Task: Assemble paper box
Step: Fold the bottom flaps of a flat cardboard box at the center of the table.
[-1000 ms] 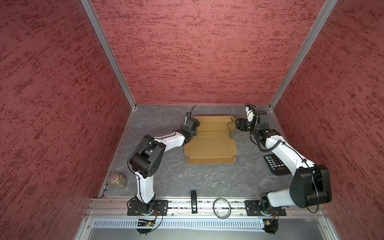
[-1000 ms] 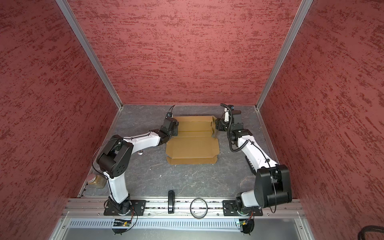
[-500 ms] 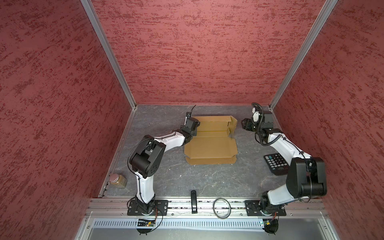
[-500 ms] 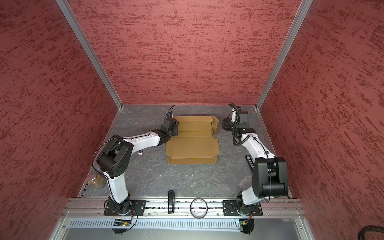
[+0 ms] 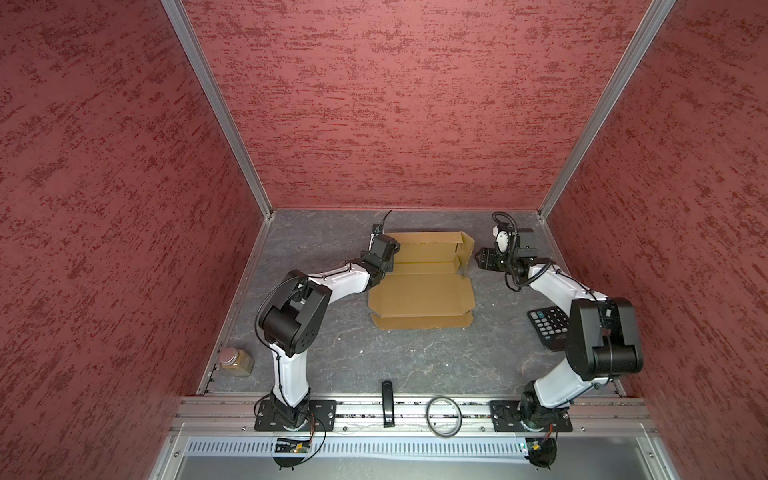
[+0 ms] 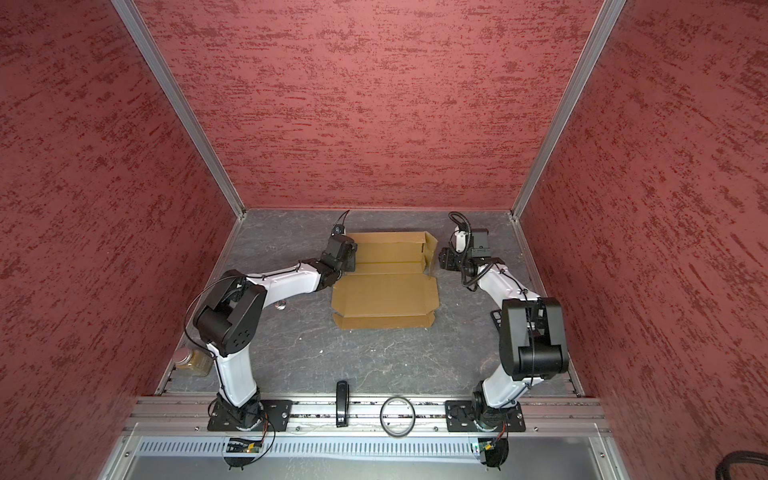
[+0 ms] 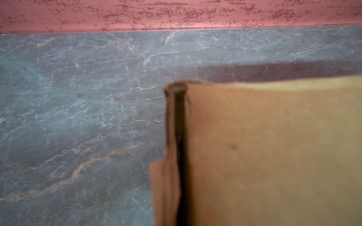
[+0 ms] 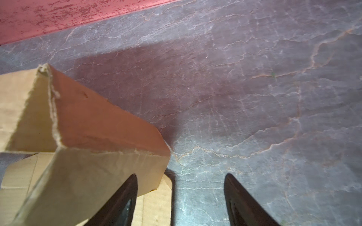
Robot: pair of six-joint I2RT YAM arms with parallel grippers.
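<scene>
Left fingers [image 5: 393, 249] are closed at the left wall of the paper box [image 5: 422, 291], which lies half-folded between both arms on the surface [image 5: 332, 353]. Whether cardboard is pinched I cannot tell; the left wrist view shows only a folded edge. Right fingers [image 8: 129, 197] stand wide apart and hold nothing, one tip just beside the raised right flap [image 8: 98, 127], the other over bare surface. Beyond them, open room runs to the back wall [image 8: 58, 15].

Even overhead light, soft shadows — the paper box [image 7: 274, 156] blurs close up.
</scene>
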